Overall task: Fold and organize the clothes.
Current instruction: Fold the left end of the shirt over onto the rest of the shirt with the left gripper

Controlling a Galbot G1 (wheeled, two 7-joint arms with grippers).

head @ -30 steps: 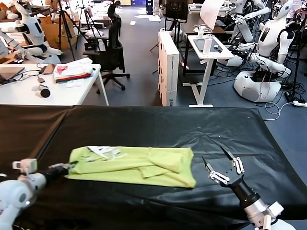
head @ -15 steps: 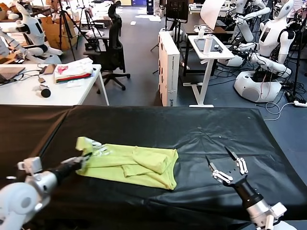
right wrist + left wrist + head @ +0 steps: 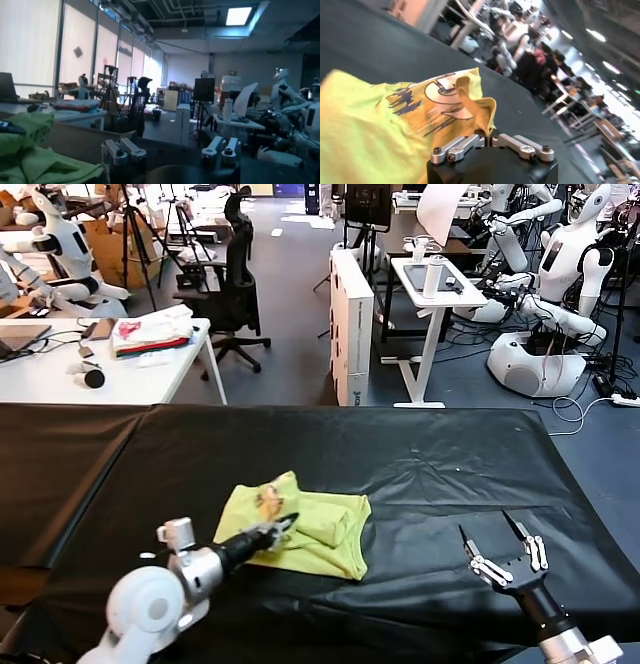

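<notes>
Over the last second the left tool (image 3: pixel 282 527) has dragged one end of the T-shirt (image 3: pixel 320 529) across itself toward the other end: 1 second ago the shirt lay stretched long across the black bench (image 3: pixel 420 454), half a second ago that end was lifted and partly carried over, and now the shirt sits as a compact bundle about half its former length, near the middle of the bench's near half. The left tool is clamped together on the carried edge of the fabric, still carrying it above about the middle of the bundle; the left wrist view shows the pinched fold rising between the closed fingers (image 3: pixel 465 146), with the printed inside of the shirt turned up. The right tool (image 3: pixel 505 556) has its fingers spread apart and holds nothing; it hovers over bare bench, well apart from the shirt on the robot's right, having drifted slightly farther from the shirt. This looks like 1 crosswise fold nearly laid down. The layers look rumpled rather than flat, so the likely next need is to release the edge and smooth or square the bundle.
</notes>
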